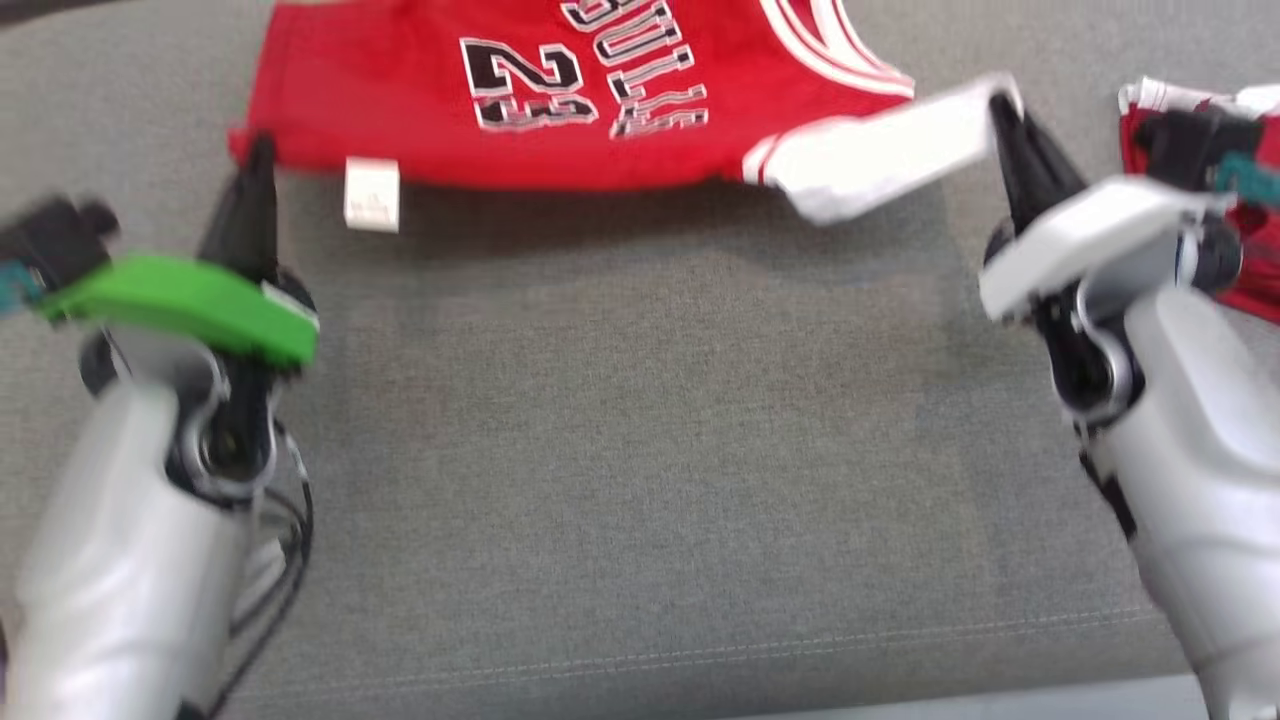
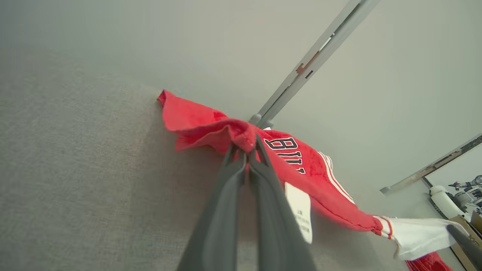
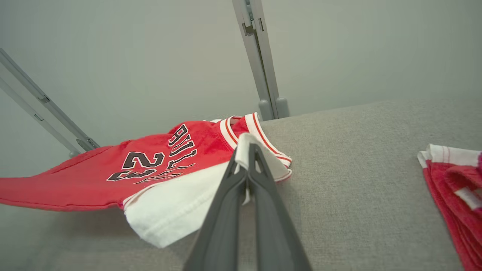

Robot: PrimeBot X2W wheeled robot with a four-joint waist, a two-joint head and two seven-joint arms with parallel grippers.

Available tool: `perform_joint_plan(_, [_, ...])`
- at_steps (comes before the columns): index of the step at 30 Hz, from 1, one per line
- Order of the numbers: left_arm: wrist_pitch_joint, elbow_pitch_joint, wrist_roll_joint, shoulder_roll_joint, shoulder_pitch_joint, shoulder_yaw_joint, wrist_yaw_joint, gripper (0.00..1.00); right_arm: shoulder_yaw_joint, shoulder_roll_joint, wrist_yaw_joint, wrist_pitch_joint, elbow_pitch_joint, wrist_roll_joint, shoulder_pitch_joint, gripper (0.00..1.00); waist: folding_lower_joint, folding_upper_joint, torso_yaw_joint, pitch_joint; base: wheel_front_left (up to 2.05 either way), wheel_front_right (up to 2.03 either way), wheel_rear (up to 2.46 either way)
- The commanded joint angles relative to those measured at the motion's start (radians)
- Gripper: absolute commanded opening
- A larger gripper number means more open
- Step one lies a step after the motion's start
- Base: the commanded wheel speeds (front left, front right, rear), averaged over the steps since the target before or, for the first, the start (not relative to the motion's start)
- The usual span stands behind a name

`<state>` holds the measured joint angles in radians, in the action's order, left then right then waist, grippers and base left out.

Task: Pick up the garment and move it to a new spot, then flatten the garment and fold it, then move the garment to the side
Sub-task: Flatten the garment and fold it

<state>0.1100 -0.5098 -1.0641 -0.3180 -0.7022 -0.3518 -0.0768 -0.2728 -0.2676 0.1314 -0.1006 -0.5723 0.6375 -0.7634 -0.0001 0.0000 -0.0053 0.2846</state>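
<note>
The garment (image 1: 560, 95) is a red jersey with the number 23, black-and-white lettering and white sleeves. It hangs stretched between both grippers above the grey cloth surface (image 1: 620, 450). My left gripper (image 1: 258, 150) is shut on its red corner (image 2: 241, 137) at the left. A white care tag (image 1: 371, 194) dangles from the hem nearby. My right gripper (image 1: 1003, 105) is shut on the white sleeve (image 3: 244, 148) at the right. The jersey's lower edge sags and casts a shadow on the surface.
Another red and white garment (image 1: 1215, 170) lies folded at the right edge, also in the right wrist view (image 3: 453, 180). Grey metal frame posts (image 3: 260, 56) rise behind the surface. A seam (image 1: 700, 650) runs along the near edge.
</note>
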Motion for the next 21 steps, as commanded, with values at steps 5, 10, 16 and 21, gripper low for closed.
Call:
perform_joint_plan(5, [0.021,0.114,-0.037,0.005,0.235,0.008,0.069,0.00,0.044,-0.014,-0.001,0.012,0.131,0.036,0.238,0.00,0.0001,0.0000,0.030,-0.102,0.00,0.00,0.00])
perform_joint_plan(10, [0.053,0.156,-0.050,0.023,0.388,0.009,0.104,0.00,0.122,0.016,-0.001,0.037,0.241,0.016,0.423,0.00,0.0001,0.0000,0.039,-0.130,0.00,0.00,0.00])
perform_joint_plan(16, [0.083,0.134,-0.071,0.043,0.469,0.018,0.110,0.00,0.193,0.067,-0.001,0.086,0.330,-0.014,0.567,0.00,0.0001,0.0000,0.042,-0.151,0.00,0.00,0.00])
perform_joint_plan(21, [0.113,0.097,-0.053,0.061,0.518,0.012,0.100,0.00,0.239,0.122,-0.001,0.127,0.392,-0.057,0.668,0.00,0.0001,0.0000,0.035,-0.168,0.00,0.00,0.00])
